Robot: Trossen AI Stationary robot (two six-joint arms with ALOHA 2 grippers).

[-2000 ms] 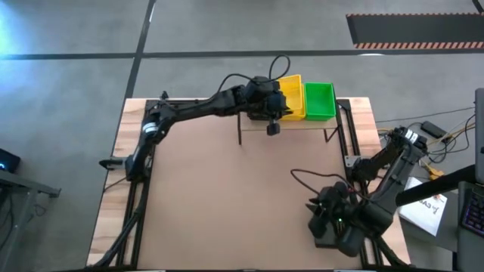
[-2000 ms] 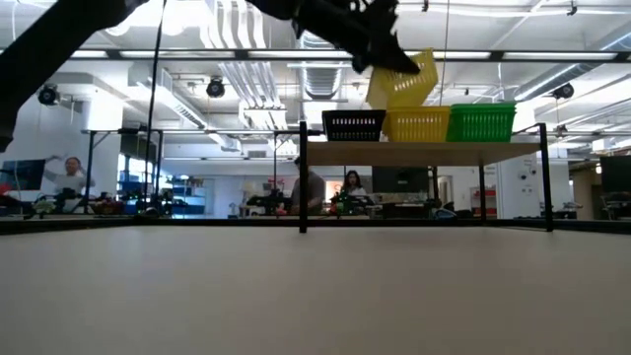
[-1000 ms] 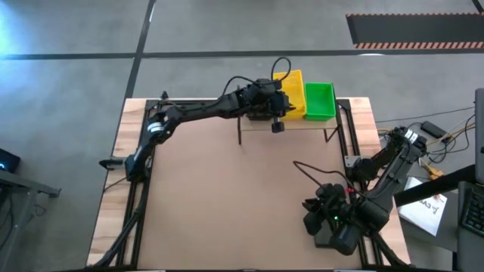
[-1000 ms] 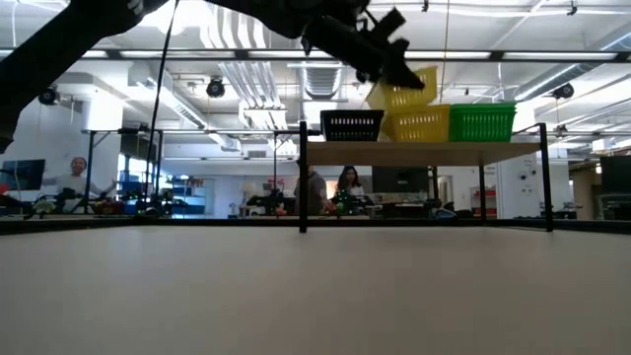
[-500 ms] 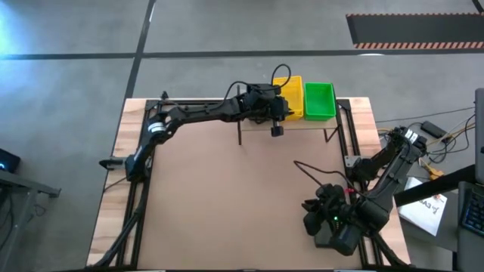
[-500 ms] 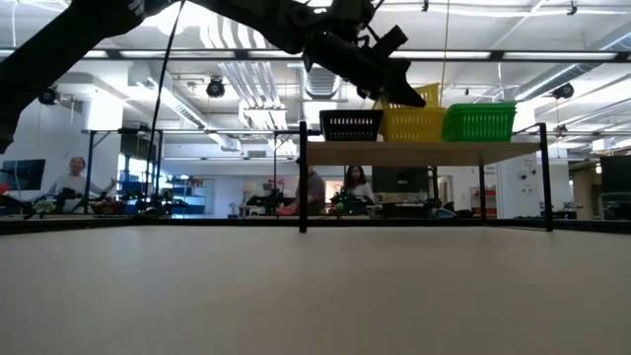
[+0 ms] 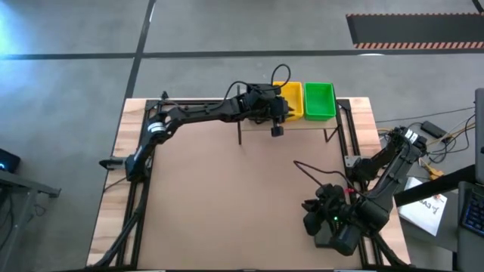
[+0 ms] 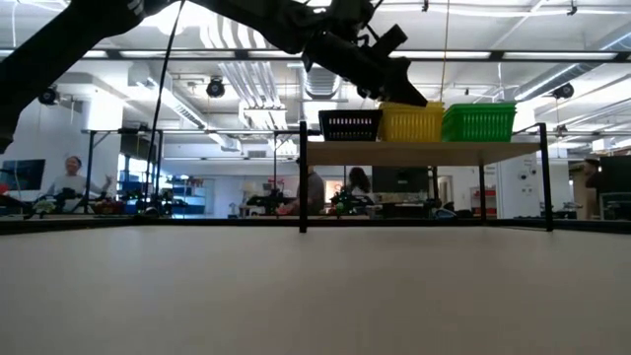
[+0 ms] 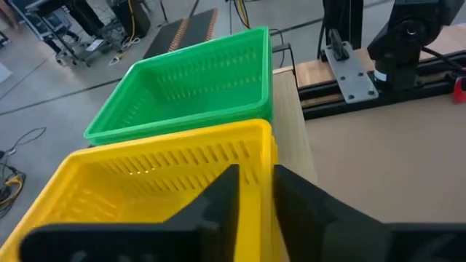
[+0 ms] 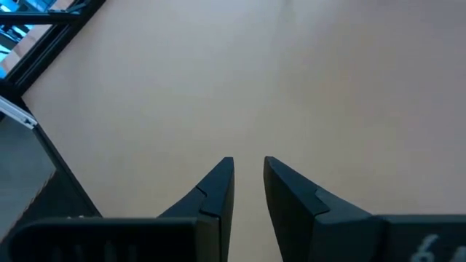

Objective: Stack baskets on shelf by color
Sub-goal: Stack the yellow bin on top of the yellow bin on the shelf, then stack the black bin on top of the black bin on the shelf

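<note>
On the shelf [image 8: 424, 151] at the table's far edge stand a black basket [image 8: 352, 125], a yellow stack [image 8: 411, 121] and a green basket [image 8: 479, 121], side by side. In the high view the yellow basket [image 7: 293, 98] and green basket [image 7: 319, 100] show, while the arm hides the black one. My left gripper [image 9: 255, 178] reaches over the shelf and is opening at the top yellow basket [image 9: 167, 182]. My right gripper [image 10: 249, 164] waits over the table's near right part [image 7: 311, 208], open a little, holding nothing. My left gripper straddles the top yellow basket's wall on the table's near side [image 9: 256, 156], one finger [image 9: 224, 193] inside the basket and one [image 9: 295, 193] outside. The fingers come from the table's left, slanting down. The basket sits level, nested in the yellow one on the shelf.
The shelf's thin dark legs [image 8: 302, 177] stand on the tabletop. The right arm's own cable [image 7: 321, 172] loops out over the table. Dark rails [image 7: 349, 132] run along the table's sides. People and workbenches show in the room beyond [image 8: 69, 173].
My left gripper has come down toward the shelf with the yellow basket. The basket, tilted above the yellow one a second ago, has levelled out and sunk into it. The fingers have opened a little at its wall.
</note>
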